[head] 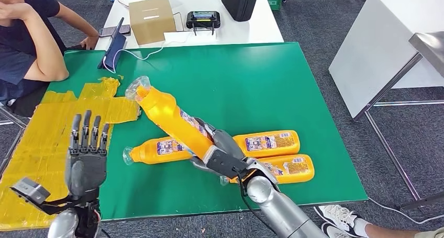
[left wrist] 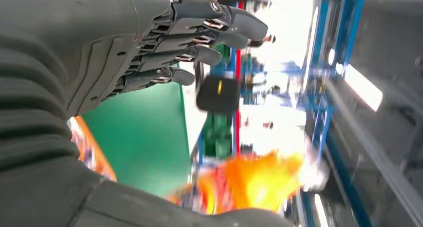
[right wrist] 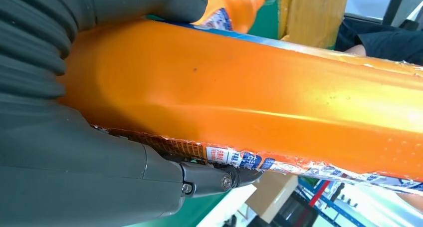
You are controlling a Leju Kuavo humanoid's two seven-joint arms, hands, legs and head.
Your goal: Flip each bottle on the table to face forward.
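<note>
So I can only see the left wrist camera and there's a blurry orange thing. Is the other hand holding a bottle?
Observer: Yes. The right hand grips a held bottle, lifted at a slant above the green table.
Operator: Are there more bottles?
Observer: Three more orange bottles lie flat on the table; one is the bottle nearest the left hand.
Operator: What's my hand doing over there?
Observer: The left hand is held up, fingers straight and apart, holding nothing, above the yellow taped patch.
Operator: Anybody watching?
Observer: A person sits at the table's far left corner.
</note>
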